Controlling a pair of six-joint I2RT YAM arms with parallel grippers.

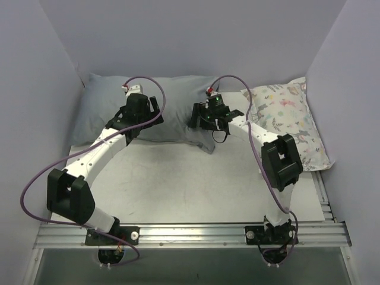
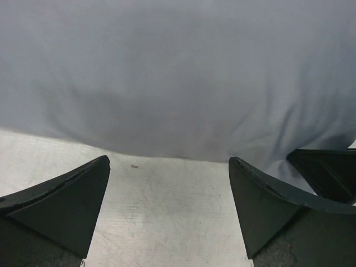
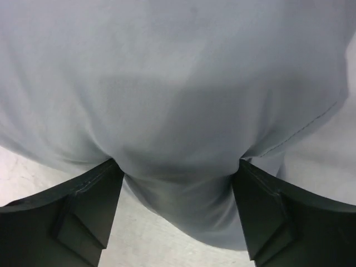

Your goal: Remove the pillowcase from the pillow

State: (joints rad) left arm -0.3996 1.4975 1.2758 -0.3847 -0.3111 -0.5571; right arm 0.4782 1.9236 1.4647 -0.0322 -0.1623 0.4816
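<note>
The grey pillowcase [image 3: 178, 83] is showing as smooth, matt cloth, creasing softly. The left gripper [image 2: 169, 161] is looking like matt black plastic, faintly grainy, and the white tabletop [image 2: 167, 211] is appearing dull and scuffed.

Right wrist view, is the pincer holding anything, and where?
Nothing clamped yet: the right pincer stands open, straddling the near edge of the grey pillowcase close to its hemmed corner.

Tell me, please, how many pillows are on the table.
2. The grey-covered pillow lies across the back left and centre; the animal-print pillow lies at the back right. None appears hidden.
</note>
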